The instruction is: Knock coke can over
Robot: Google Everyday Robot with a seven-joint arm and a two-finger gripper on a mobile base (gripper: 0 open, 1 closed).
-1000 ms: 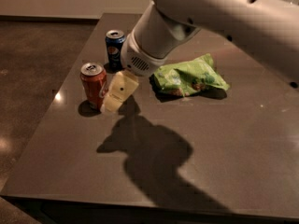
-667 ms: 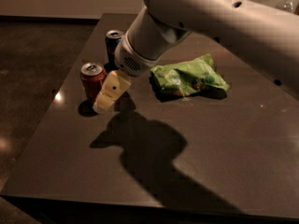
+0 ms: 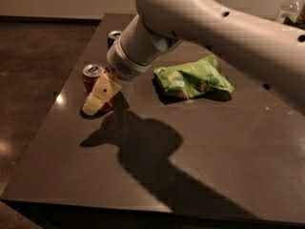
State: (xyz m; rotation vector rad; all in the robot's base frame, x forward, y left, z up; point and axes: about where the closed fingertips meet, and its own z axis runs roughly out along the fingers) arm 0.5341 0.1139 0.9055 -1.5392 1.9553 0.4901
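Observation:
The red-orange coke can (image 3: pixel 91 78) stands upright near the left edge of the dark table (image 3: pixel 157 175). My gripper (image 3: pixel 94 105) hangs from the white arm, right in front of the can and overlapping its lower right side. Whether it touches the can I cannot tell. The cream fingers point down to the left, with tips well above the table surface.
A dark blue can (image 3: pixel 113 37) stands behind the coke can, partly hidden by my arm. A green crumpled chip bag (image 3: pixel 193 78) lies at mid-table to the right. The table's left edge is close to the coke can. A clear bottle (image 3: pixel 289 11) shows at the far right.
My arm and gripper have moved left and a little forward, from beside the coke can's right to in front of it. The can still stands upright in the same place.

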